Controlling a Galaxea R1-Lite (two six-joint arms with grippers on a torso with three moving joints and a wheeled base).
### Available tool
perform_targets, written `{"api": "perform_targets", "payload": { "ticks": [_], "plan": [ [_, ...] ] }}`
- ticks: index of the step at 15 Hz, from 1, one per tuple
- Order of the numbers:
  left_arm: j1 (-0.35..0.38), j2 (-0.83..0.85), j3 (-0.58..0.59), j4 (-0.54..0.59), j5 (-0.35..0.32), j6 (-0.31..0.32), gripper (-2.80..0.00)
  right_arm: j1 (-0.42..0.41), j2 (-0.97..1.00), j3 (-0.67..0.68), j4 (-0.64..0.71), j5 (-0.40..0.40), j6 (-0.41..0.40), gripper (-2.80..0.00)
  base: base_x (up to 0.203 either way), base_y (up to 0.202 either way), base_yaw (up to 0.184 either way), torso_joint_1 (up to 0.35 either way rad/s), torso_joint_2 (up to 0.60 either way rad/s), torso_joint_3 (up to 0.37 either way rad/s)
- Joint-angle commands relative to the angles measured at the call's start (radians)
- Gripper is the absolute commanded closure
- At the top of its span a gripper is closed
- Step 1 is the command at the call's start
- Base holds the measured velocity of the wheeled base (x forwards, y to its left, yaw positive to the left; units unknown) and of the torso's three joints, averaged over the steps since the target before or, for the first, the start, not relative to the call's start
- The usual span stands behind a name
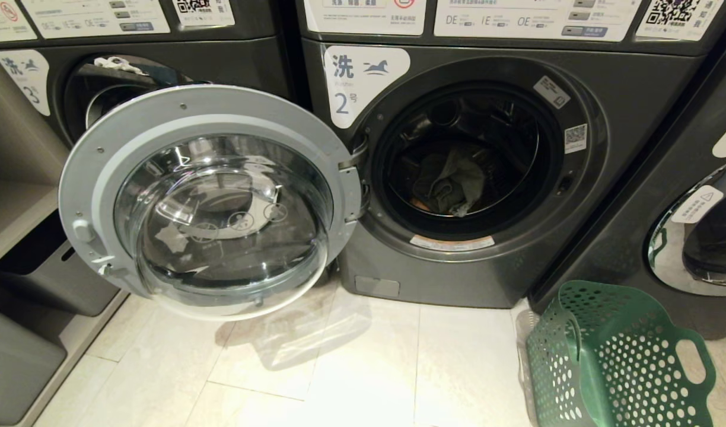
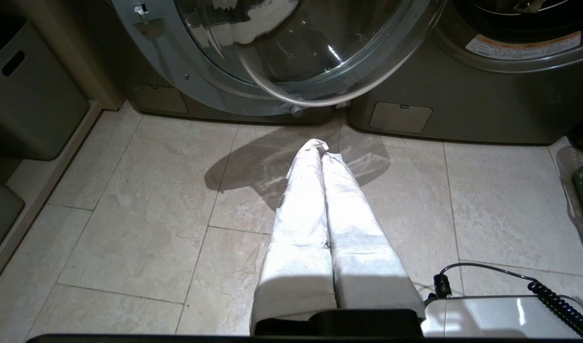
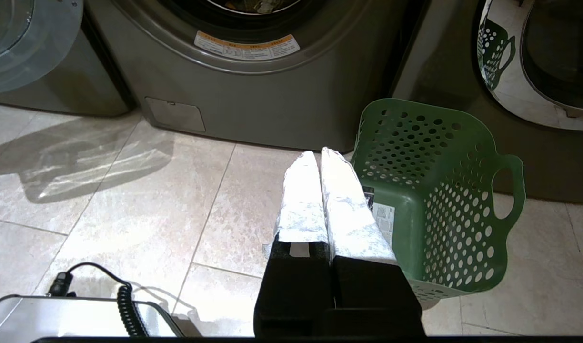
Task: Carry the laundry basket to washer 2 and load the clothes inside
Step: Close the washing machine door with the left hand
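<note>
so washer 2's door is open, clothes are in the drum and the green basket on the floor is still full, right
Not quite: the laundry basket is empty, as the right wrist view shows. The rest holds: washer 2 has its door swung open and the clothes lie in its drum.

A self-service laundromat: numbered front-load washers (image 1: 470, 178) stand side by side with QR-code payment stickers (image 1: 674, 12)
</note>
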Motion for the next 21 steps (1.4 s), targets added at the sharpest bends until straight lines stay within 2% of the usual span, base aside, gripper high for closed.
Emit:
{"api": "perform_targets", "payload": {
  "ticks": [1, 21],
  "plan": [
    [0.0, 0.001, 0.0, 0.0, 0.0, 0.0, 0.0, 0.0, 0.002, 0.0, 0.0, 0.001, -0.001, 0.0, 0.0, 0.0, 0.0, 0.0, 0.0, 0.0],
    [0.0, 0.002, 0.0, 0.001, -0.007, 0.009, 0.0, 0.0, 0.002, 0.0, 0.0, -0.002, 0.001, 0.0, 0.0, 0.0, 0.0, 0.0, 0.0, 0.0]
  ]
}}
